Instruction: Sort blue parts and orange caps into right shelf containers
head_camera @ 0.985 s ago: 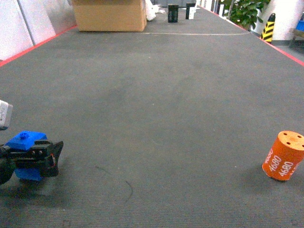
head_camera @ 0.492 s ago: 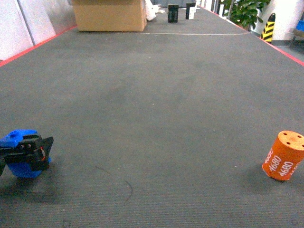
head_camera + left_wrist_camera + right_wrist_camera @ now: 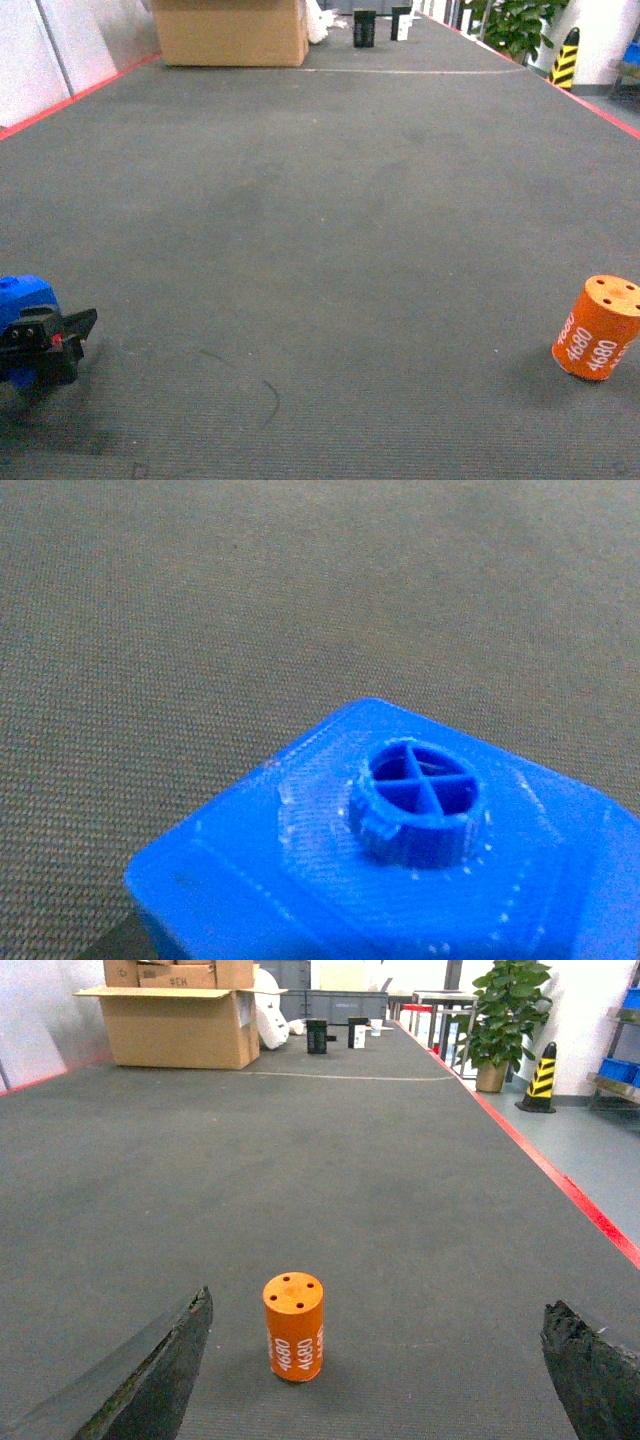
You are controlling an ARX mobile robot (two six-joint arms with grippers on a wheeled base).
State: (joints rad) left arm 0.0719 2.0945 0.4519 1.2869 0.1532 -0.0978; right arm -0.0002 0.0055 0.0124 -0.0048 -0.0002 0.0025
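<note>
Orange cap (image 3: 293,1326) upright on grey carpet floor (image 3: 330,220), far right in head view, centred ahead of right gripper (image 3: 380,1380), not touching; jaws spread wide, empty. Blue part (image 3: 22,300) at lower-left edge of head view, clamped in left gripper (image 3: 45,340), fills lower part of left wrist view. Risks: blue part half out of frame, grip depth unclear, could slip in transit; cap tall, stubby, off-centre closing could tip or roll it. Shelf and containers partly visible at upper right edge of right wrist view. Cardboard box (image 3: 232,32) far back.
</note>
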